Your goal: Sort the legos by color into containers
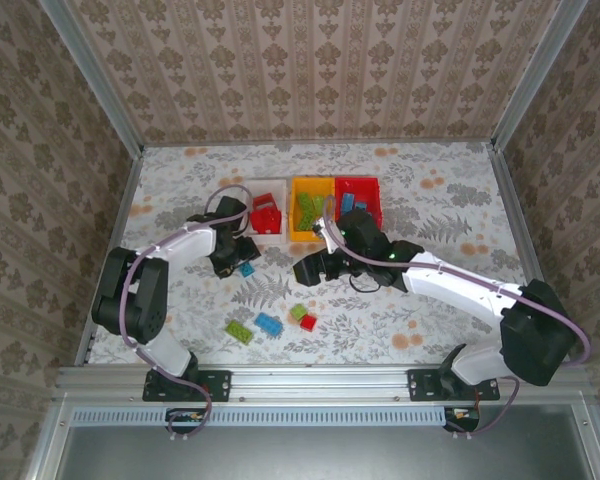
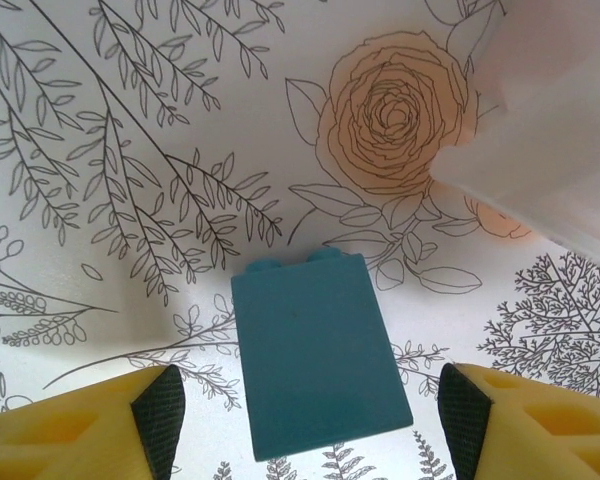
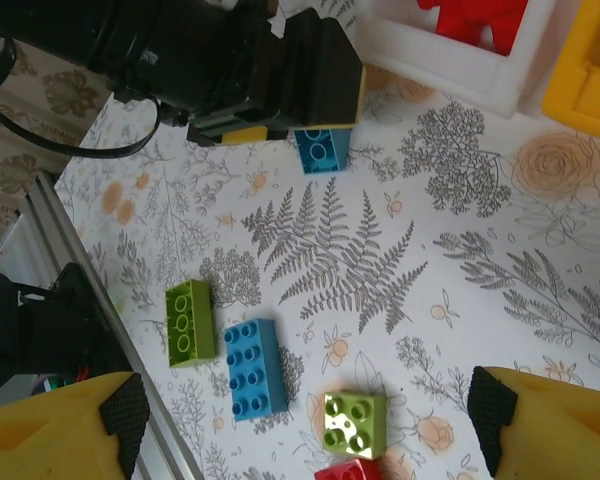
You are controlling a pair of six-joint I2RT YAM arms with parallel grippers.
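Blue lego (image 2: 318,358) between left pincer (image 2: 305,420) pads (image 2: 160,415)

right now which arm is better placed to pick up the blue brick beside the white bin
Left. The left pincer is open and straddling the blue brick, right beside the white bin. The right pincer hangs open farther off, above other loose bricks.

Three containers (image 1: 311,181) stand side by side; five legos (image 1: 269,323) lie loose nearby.
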